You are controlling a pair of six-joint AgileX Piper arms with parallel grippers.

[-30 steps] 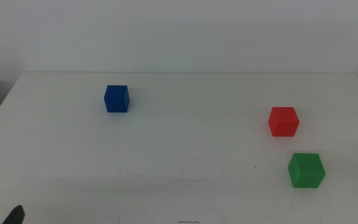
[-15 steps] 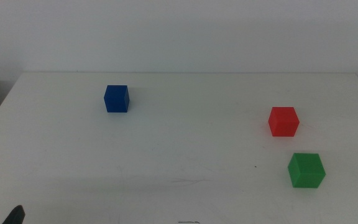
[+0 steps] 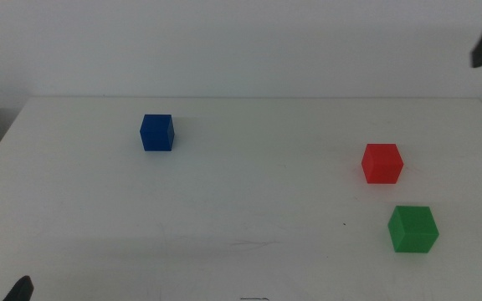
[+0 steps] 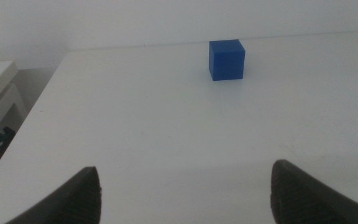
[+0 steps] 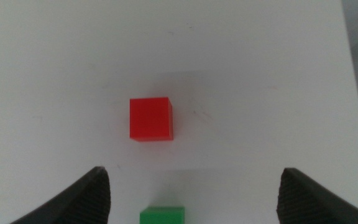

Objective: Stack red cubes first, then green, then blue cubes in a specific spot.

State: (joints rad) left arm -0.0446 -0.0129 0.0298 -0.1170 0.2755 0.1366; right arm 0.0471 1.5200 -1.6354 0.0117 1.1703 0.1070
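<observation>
1. The red cube [image 3: 382, 163] sits flat on the white table [image 3: 249, 192] at its right side, untouched.
2. The green cube [image 3: 412, 228] stands just nearer the camera than the red one, close but apart.
3. The blue cube [image 3: 157, 133] rests well apart, on the far left of the table.
4. The right gripper [image 5: 194, 199] hangs high above the red cube, jaws spread wide and holding nothing.
5. The left gripper [image 4: 185, 193] waits low at the near left corner, jaws released and wide apart, facing the blue cube.

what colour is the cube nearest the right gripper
Red: the red cube lies beyond the open right gripper, best seen in the right wrist view.
</observation>
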